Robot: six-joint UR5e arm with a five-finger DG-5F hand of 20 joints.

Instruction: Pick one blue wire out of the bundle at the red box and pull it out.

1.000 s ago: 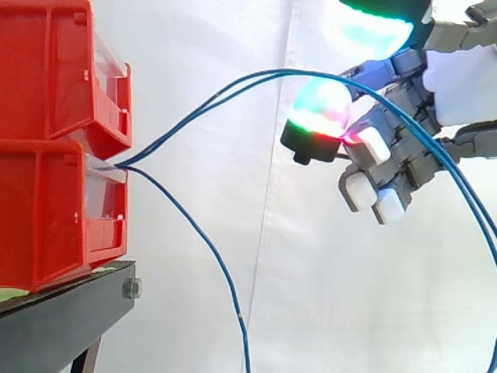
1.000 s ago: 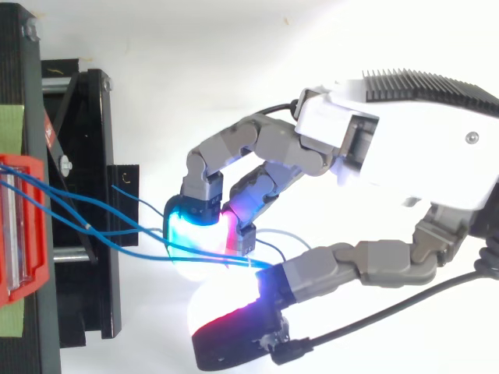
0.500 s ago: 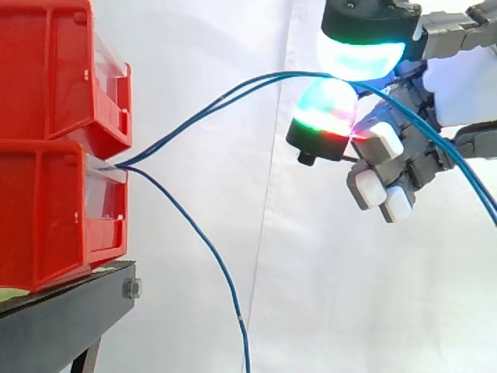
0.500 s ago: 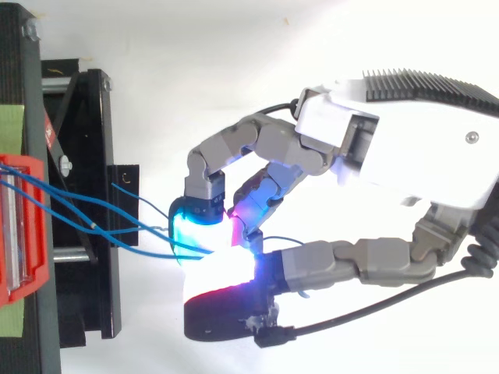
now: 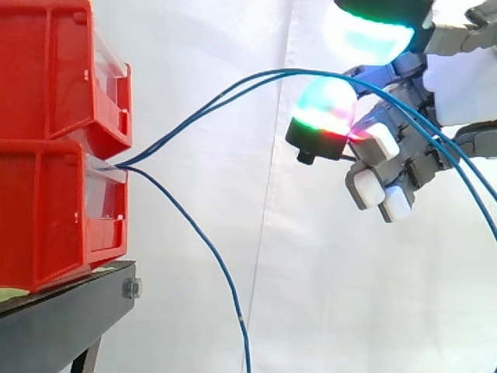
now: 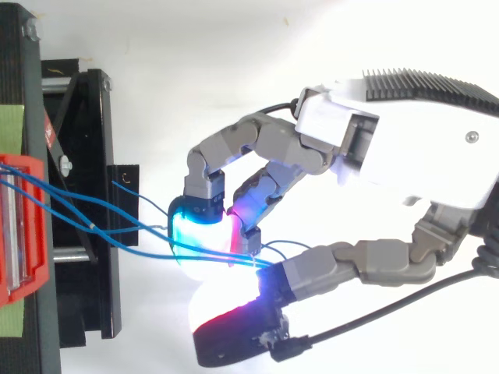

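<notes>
Upper red bin (image 5: 46, 70): stood stacked on the lower one. It had a clear front panel (image 5: 110, 66), and nothing inside it could be made out.
Lower red bin (image 5: 46, 210): sat on the black stand (image 5: 62, 315). It held the near ends of the blue wires, which came out over the top of its own clear front. From above, the wires lay across the bin's clear inside before leaving it.
Blue wires (image 5: 233, 85): two ran side by side from the lower bin's front and rose in a long arc to the right as far as the hand. They crossed the hand and dropped away toward the right edge. From above, several strands spread out of the bin over the stand and drew together again at the hand.
Hanging wire (image 5: 210, 254): a third blue strand left the same spot on the lower bin and fell in a curve to the bottom edge, well apart from the hand.
Hand (image 5: 404, 151): came in from the right at about the height of the upper bin. It was well apart from both bins, in front of the white curtain (image 5: 311, 295).
Fingers: curled, with the two arcing wires passing between a cyan-green pad above and a green-and-red pad below. It could not be told whether the wires were clamped there or only lay across the lower pad.
</notes>
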